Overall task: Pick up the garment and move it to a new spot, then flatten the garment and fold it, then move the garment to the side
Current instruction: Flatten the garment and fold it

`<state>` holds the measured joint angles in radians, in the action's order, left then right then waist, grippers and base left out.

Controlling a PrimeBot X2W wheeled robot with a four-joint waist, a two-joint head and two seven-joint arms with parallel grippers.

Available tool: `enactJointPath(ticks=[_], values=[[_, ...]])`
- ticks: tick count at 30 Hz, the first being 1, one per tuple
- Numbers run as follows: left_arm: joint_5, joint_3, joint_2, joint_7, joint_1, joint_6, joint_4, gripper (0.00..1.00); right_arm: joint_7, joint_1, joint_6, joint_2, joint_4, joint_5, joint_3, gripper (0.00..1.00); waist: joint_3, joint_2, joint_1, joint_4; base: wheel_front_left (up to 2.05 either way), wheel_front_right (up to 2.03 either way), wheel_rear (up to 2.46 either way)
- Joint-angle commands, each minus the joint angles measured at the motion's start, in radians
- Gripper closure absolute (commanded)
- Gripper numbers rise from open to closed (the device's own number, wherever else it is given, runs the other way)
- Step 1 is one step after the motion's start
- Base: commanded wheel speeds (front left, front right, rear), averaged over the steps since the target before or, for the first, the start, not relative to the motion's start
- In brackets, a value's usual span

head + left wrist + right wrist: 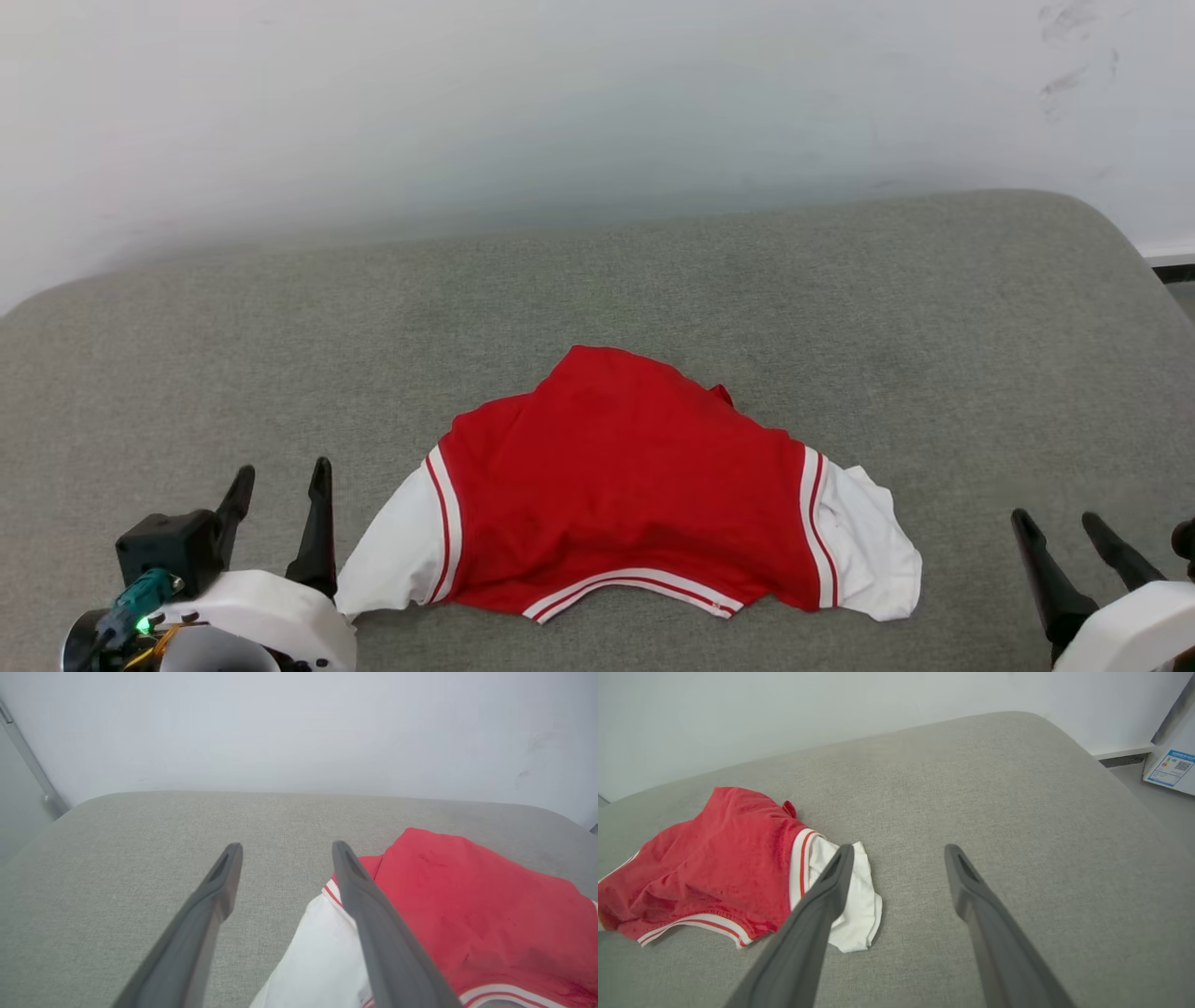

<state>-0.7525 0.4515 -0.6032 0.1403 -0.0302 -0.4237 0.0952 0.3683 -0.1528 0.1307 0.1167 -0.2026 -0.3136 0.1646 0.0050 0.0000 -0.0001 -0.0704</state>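
The left hand [283, 469] sits at the near left edge of the grey cushion [840, 308], its two dark fingers spread apart and pointing toward the far edge. In the left wrist view the same hand [287, 845] shows bare cushion fabric between the tips, while one finger [373, 924] crosses in front of the white sleeve [322, 952]. It does not touch the cloth. In the head view that sleeve [392, 551] lies just beside the left hand.

The right hand [1055, 516] is at the near right edge, its fingers also spread and gripping nothing. It stands apart from the other white sleeve [868, 551]. In the right wrist view the hand [900, 847] has one finger [817, 914] passing in front of that sleeve [859, 905].

Between the two hands lies the garment [625, 476], close to the middle of the cushion's near edge. It is loosely spread, with a plain red side up, a sleeve out to each side, and striped red-and-white trim along the near hem [635, 583]. Its far part rises to a rumpled peak.

Behind the cushion's far edge stands a pale wall [560, 112]. A box with a blue label [1174, 765] sits off the far right corner.
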Motion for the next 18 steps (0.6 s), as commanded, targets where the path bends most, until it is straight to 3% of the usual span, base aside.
enactJointPath(ticks=[1, 11, 18], values=[[0.009, -0.005, 0.004, 0.014, 0.009, -0.006, 0.013, 0.00, 0.026, -0.013, 0.000, 0.012, -0.005, -0.010, 0.003, 0.00, 0.000, 0.0000, 0.0001, 0.004, 0.00, 0.00, 0.00], [0.068, 0.010, 0.037, 0.074, -0.037, -0.023, 0.127, 0.00, 0.368, 0.035, 0.000, 0.103, 0.058, -0.074, -0.030, 0.00, 0.053, 0.0000, 0.0001, 0.071, 0.00, 0.00, 0.00], [0.085, 0.033, 0.065, 0.080, -0.078, -0.012, 0.142, 0.00, 0.432, 0.134, 0.000, 0.137, 0.203, -0.096, -0.091, 0.00, 0.118, 0.0000, 0.0001, 0.120, 0.00, 0.00, 0.00]])
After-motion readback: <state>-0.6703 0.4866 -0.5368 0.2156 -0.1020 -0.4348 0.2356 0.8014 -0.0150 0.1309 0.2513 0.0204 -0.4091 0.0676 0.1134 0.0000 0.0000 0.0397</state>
